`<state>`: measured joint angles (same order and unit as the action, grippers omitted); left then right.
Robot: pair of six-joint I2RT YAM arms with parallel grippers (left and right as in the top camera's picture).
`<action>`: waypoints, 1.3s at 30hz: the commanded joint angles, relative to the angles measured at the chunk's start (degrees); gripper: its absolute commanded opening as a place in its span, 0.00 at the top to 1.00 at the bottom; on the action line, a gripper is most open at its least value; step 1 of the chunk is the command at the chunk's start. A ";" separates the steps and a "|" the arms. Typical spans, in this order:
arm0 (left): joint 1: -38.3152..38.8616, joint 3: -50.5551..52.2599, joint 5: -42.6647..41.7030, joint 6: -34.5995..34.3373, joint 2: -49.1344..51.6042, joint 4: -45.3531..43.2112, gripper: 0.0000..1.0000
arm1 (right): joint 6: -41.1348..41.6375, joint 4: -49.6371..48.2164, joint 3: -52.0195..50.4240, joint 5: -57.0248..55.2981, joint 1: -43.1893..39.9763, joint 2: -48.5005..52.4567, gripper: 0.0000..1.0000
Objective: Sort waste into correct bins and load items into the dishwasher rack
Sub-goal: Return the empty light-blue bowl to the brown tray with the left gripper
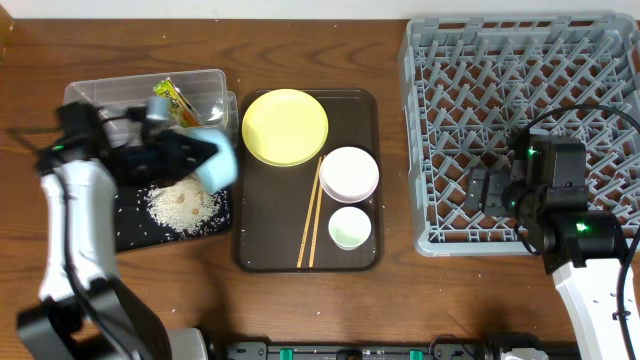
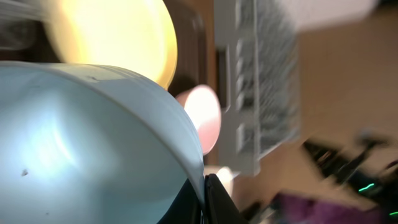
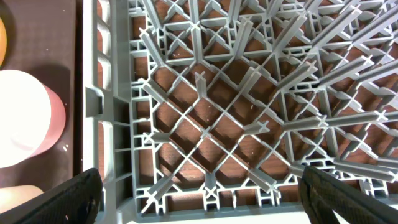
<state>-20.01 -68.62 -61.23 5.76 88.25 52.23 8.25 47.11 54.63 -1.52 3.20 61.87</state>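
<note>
My left gripper [image 1: 205, 160] is shut on the rim of the light blue bowl [image 1: 218, 158], tipped on its side above the black tray [image 1: 130, 232]; the bowl fills the left wrist view [image 2: 93, 143]. A heap of white rice [image 1: 182, 205] lies on that tray. The green-and-orange wrapper [image 1: 178, 100] sits in the clear tub [image 1: 205, 82]. The yellow plate [image 1: 285, 127], white-pink bowl [image 1: 349, 172], white cup [image 1: 350, 227] and chopsticks [image 1: 312, 210] lie on the brown tray. My right gripper [image 3: 199, 193] is open and empty over the front left corner of the grey rack [image 1: 520, 60].
The dark brown serving tray [image 1: 250, 240] lies in the middle of the wooden table, between the bins and the rack. The rack's lattice of pegs [image 3: 249, 93] fills the right wrist view, with the white-pink bowl [image 3: 22, 118] at its left edge.
</note>
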 commanded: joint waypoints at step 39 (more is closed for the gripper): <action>41.79 -3.19 39.87 -9.07 4.57 -1.09 0.46 | -0.66 0.02 1.18 -0.59 -0.94 -0.02 0.01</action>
<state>21.23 -70.41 -17.02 -3.20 94.45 50.98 8.25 47.09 54.63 -1.52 3.20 61.87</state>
